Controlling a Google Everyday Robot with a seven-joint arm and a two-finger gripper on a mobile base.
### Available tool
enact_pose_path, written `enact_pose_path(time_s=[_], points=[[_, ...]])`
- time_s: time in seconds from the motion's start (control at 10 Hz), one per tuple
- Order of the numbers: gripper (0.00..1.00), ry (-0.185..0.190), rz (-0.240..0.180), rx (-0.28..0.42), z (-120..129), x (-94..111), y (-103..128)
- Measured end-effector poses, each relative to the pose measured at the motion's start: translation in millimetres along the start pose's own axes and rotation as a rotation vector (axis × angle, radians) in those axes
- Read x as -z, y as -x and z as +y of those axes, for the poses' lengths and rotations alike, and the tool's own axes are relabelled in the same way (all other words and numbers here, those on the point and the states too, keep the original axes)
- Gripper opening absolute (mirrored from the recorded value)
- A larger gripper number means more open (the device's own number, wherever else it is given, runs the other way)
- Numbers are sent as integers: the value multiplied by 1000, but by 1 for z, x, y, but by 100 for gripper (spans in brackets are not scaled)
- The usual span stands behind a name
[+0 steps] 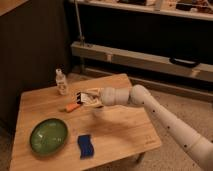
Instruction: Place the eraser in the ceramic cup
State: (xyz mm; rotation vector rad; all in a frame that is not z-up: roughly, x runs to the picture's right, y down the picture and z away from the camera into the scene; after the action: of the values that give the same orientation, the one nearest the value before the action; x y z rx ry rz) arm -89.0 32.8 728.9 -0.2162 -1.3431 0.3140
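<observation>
Closest to the camera on the wooden table (125,137) is the blue rectangular pad (85,146), lying flat near the front edge, with the green bowl (48,136) just to its left and a bit further back. Past those, around the middle of the table, the robot's white arm (165,117) reaches in from the right and ends at the gripper (86,98), which sits well above the tabletop. The eraser (82,96) shows right at the gripper's tip, a small bar with a dark edge, and the fingers look closed around it, so it's held rather than lying on the wood. The orange carrot-like piece (72,107) lies just beside and a little in front of the gripper, on the left. The ceramic cup can't be made out anywhere. Further back, near the far left edge, stands the small clear bottle (61,82), upright.
</observation>
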Motion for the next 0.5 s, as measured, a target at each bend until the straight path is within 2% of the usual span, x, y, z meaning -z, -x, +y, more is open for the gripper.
enact_pose_path(time_s=[0.3, 0.4, 0.5], points=[[19, 9, -8, 1, 0, -5, -7], [21, 12, -8, 0, 1, -5, -9], [30, 16, -4, -2, 3, -5, -13]])
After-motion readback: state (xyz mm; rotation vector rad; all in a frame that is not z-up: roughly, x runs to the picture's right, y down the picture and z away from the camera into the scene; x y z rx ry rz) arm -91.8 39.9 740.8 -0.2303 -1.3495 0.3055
